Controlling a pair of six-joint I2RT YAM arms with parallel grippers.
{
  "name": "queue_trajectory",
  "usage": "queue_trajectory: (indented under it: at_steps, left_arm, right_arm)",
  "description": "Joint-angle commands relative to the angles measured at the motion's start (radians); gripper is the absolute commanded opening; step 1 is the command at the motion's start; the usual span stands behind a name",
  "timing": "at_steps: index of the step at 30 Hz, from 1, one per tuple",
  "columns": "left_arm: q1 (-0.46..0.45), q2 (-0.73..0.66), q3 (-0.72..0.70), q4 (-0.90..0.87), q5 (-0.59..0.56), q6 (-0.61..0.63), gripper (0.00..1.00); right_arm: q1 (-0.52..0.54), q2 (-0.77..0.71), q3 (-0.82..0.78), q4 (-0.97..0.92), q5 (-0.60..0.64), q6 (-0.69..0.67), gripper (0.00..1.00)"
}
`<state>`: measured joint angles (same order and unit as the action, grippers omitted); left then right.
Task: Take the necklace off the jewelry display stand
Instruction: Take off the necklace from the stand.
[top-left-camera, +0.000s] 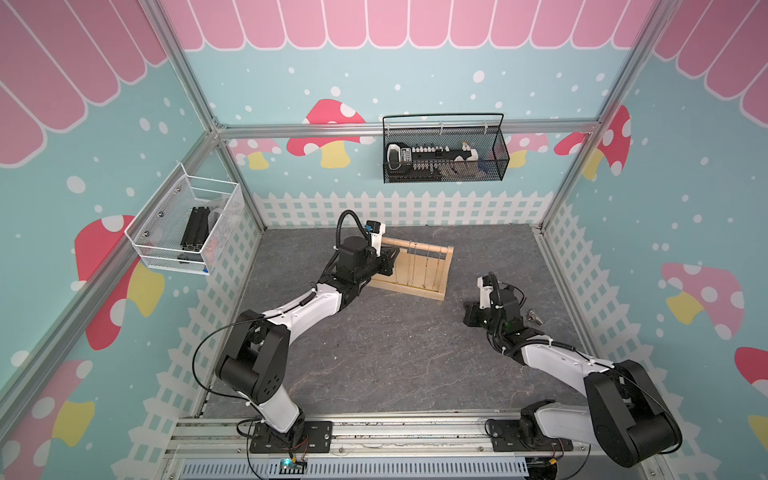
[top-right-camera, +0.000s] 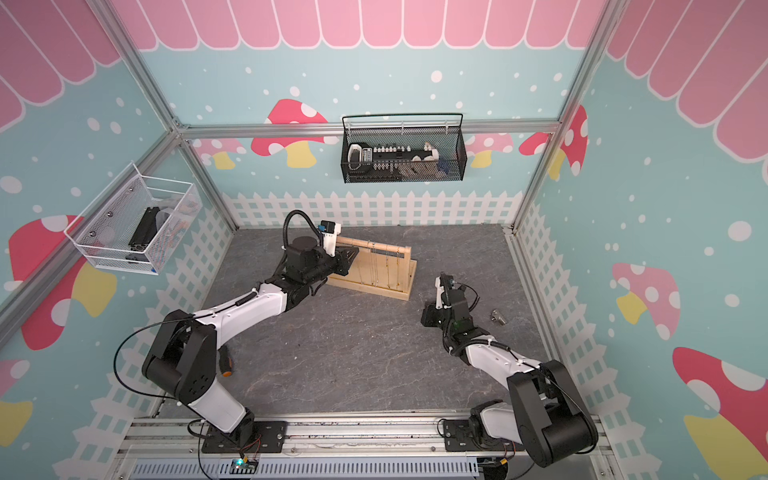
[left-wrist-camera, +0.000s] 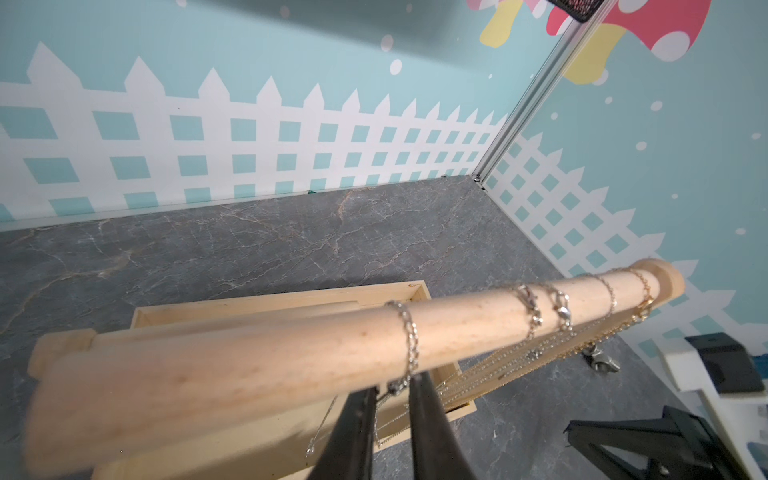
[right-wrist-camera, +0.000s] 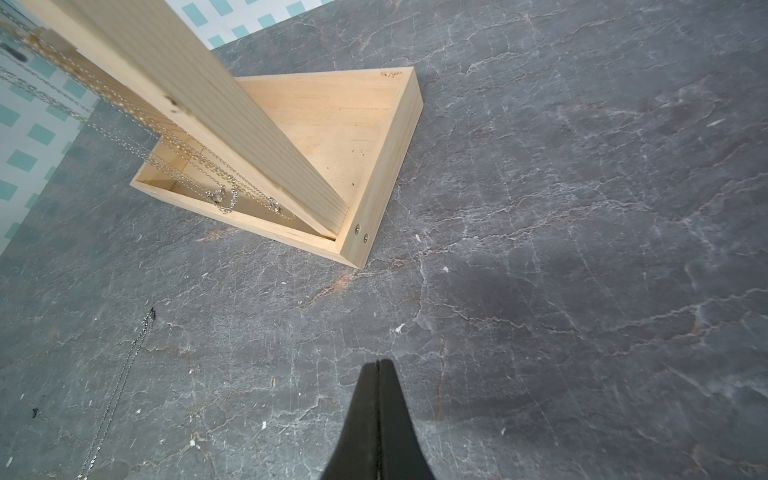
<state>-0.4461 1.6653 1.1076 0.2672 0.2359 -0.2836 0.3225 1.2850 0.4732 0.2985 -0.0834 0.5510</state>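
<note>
Directly between left pincer (left-wrist-camera: 394, 387) jaws: necklace (left-wrist-camera: 410, 332)

The jewelry display stand (top-left-camera: 445, 269) is taking up the far middle of the table (top-left-camera: 395, 361), its hanging chains (left-wrist-camera: 519, 363) closing off the gap under the dowel (left-wrist-camera: 249, 357). The middle and near edge are lying open; a small metal part (top-left-camera: 536, 319) is sitting by the right edge.

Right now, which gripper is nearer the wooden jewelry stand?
Left. The left gripper is at the jewelry display stand, fingers by its dowel with a silver necklace hanging between them. The right gripper hangs apart over the table, off the stand's end.
</note>
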Motion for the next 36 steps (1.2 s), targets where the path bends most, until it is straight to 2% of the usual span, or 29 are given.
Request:
queue_trajectory:
  at_steps: [1, 5, 13, 16, 21, 31, 33, 36]
  left_arm:
    - [0.006, 0.005, 0.028, 0.033, -0.022, 0.0, 0.08]
    - [0.004, -0.006, 0.016, 0.031, -0.029, 0.002, 0.0]
    - [0.004, -0.092, -0.001, -0.024, -0.088, 0.02, 0.0]
    - [0.003, -0.124, 0.023, -0.086, -0.156, 0.045, 0.0]
    - [0.003, -0.141, 0.071, -0.196, -0.343, 0.077, 0.0]
    - [0.006, -0.224, 0.063, -0.281, -0.604, 0.116, 0.0]
    - [0.009, -0.254, 0.048, -0.301, -0.578, 0.108, 0.0]
    - [0.008, -0.313, 0.014, -0.353, -0.446, 0.077, 0.0]
  right_arm:
    - [0.001, -0.013, 0.011, 0.001, 0.001, 0.009, 0.0]
    - [0.001, -0.009, 0.011, 0.002, 0.0, 0.01, 0.0]
    - [0.001, -0.004, 0.015, 0.008, -0.01, 0.013, 0.0]
    - [0.001, -0.006, 0.013, 0.008, -0.011, 0.015, 0.0]
    - [0.001, -0.004, 0.013, 0.008, -0.013, 0.017, 0.0]
    - [0.001, 0.004, 0.015, 0.018, -0.024, 0.02, 0.0]
    - [0.001, 0.01, 0.015, 0.019, -0.025, 0.021, 0.0]
    - [0.001, 0.013, 0.016, 0.017, -0.024, 0.018, 0.0]
